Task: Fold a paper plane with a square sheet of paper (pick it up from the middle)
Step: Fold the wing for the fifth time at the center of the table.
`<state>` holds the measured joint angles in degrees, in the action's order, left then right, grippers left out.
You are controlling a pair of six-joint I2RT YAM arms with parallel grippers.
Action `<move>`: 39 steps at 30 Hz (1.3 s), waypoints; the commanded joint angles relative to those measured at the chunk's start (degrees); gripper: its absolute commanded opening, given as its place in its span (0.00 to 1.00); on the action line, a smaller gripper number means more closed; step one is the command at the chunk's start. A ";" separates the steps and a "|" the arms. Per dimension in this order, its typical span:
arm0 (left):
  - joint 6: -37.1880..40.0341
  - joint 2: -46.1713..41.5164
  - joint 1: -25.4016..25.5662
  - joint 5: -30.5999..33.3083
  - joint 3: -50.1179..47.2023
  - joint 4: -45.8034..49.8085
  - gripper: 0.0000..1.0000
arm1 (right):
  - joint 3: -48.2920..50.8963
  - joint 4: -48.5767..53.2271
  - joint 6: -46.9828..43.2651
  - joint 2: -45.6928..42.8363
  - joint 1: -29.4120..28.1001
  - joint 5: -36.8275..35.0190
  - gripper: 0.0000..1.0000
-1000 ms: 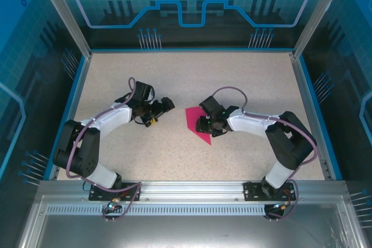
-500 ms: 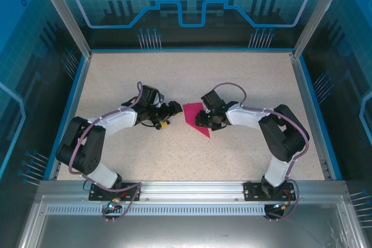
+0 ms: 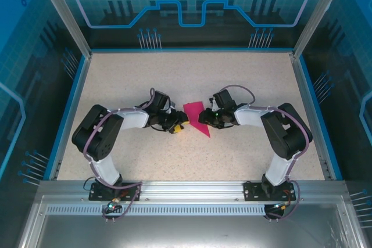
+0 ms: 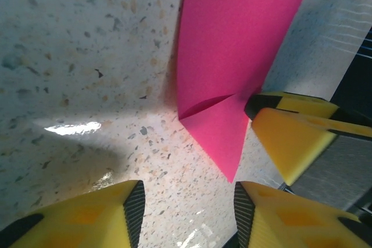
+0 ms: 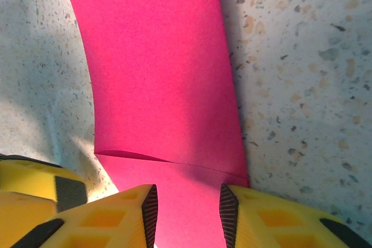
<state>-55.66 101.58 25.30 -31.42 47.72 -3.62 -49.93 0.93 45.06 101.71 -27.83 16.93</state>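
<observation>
Grippers flanked the square sheet of paper (image 3: 193, 115) in the top view. It lay part-folded near the middle of the table (image 3: 244, 74), with the left gripper (image 3: 179, 125) at its left edge and the right gripper (image 3: 204, 121) over its right side.

From the left wrist we saw the left jaws apart over bare table, holding nothing, and the sheet's pointed corner just ahead of them.

From the right wrist, the right jaws stood partly apart over the sheet's near end, pinching nothing. Whether their tips pressed it down we could not tell.

We judged that this end should be pinned firmly while the left jaws took the corner low and slowly, lest the thin paper skid or crumple.
</observation>
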 commanded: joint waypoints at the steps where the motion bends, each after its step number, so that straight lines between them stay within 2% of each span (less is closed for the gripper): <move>1: -1.04 1.87 0.65 -1.89 2.58 -1.35 0.45 | 2.59 -1.12 1.41 1.37 1.46 3.07 0.37; 8: -0.63 4.48 0.69 -2.34 4.56 -1.77 0.38 | 4.02 -3.38 2.31 1.79 2.93 5.59 0.37; 23: 0.35 7.12 0.69 -3.06 6.94 -1.85 0.35 | 6.14 -6.25 3.36 2.08 4.54 7.85 0.37; 28: 0.52 8.06 0.64 -3.64 8.16 -2.06 0.31 | 6.51 -6.97 3.28 2.14 4.94 8.31 0.37; 39: -0.59 9.20 0.71 -6.35 8.88 -5.02 0.27 | 7.91 -11.39 -0.97 0.23 5.25 9.89 0.41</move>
<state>-55.61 109.84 25.67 -35.24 55.37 -7.29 -43.62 -11.49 47.09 101.69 -23.27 27.68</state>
